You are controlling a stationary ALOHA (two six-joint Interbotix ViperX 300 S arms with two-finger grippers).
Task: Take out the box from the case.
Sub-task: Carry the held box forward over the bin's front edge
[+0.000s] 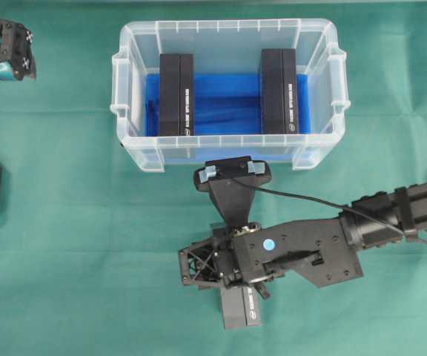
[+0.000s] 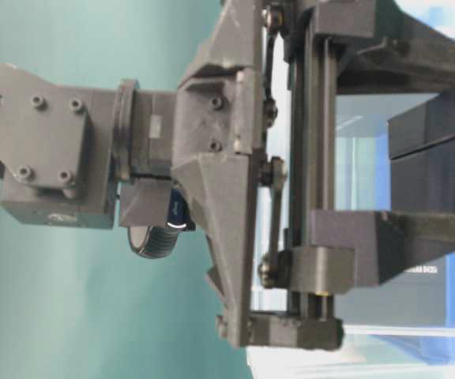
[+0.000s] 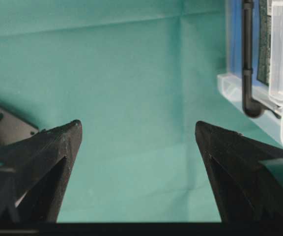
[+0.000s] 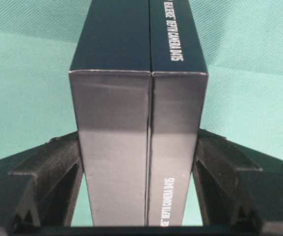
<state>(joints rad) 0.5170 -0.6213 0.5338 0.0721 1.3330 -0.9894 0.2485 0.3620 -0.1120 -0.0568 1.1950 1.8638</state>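
The right pincer clamps a black box at lower centre, outside the case. The left pincer gapes at upper left. Green cloth covers the bench.

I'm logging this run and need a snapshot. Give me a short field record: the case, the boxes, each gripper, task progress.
case: clear plastic tub on green cloth, blue sheet on its bottom
boxes in case: two black boxes, left one, right one
box outside case: black box over the cloth, between the right gripper's fingers
right gripper: shut on the box
left gripper: open, empty, above the cloth
progress: one box out, two remain inside
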